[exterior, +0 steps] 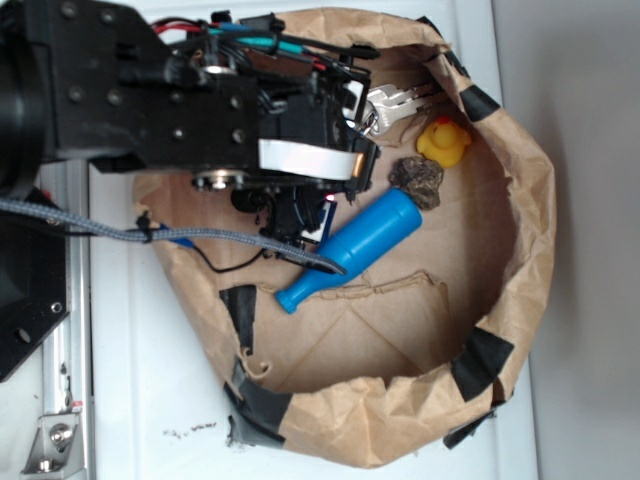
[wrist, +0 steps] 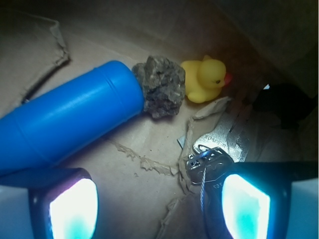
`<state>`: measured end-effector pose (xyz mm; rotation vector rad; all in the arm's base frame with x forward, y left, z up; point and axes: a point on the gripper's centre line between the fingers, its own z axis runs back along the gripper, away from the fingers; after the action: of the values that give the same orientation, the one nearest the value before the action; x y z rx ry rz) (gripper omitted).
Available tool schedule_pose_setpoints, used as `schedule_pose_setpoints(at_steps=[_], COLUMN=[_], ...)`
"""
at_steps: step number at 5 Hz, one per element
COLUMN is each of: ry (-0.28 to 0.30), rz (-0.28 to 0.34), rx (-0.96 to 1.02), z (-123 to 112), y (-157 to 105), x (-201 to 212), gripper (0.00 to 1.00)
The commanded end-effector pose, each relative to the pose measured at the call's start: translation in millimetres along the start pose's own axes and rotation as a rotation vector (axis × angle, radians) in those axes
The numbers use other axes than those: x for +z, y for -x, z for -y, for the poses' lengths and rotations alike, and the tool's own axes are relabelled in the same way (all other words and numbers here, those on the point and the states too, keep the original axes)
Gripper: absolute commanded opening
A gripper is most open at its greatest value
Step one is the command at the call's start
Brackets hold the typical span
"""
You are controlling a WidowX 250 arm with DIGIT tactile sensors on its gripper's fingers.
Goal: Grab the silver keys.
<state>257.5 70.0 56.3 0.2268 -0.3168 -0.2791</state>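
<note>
The silver keys (wrist: pixel 219 149) — flat, shiny blades bunched on thin wire rings — lie on the brown paper floor of the bag (exterior: pixel 520 200), near the yellow duck (wrist: pixel 205 78) and the dark rock (wrist: pixel 160 85). The tool (wrist: pixel 159 204) hangs spread just above them, its right pad over the ring end, the blue bottle (wrist: pixel 70 119) to the left.

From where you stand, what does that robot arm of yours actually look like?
The arm is chunky black metal dotted with screw holes, with a white band across its wrist. Red and teal wires run along the top, and a grey braided cable trails off it. In the wrist view, the gripper has black fingers whose pads glow pale blue-white.
</note>
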Motion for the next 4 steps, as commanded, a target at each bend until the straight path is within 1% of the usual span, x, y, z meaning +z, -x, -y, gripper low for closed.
schedule_pose_setpoints(at_steps=[1, 2, 3, 4], ry=[-0.078, -0.114, -0.102, -0.083], rz=[0.048, 0.027, 0.02, 0.034], rx=[-0.023, -0.022, -0.026, -0.018], z=[-12.8, -22.5, -22.4, -21.5], y=[-9.2, -8.1, -6.7, -3.8], x=[-13.3, -28.0, -26.5, -22.1], gripper=[1.0, 1.0, 1.0, 0.0])
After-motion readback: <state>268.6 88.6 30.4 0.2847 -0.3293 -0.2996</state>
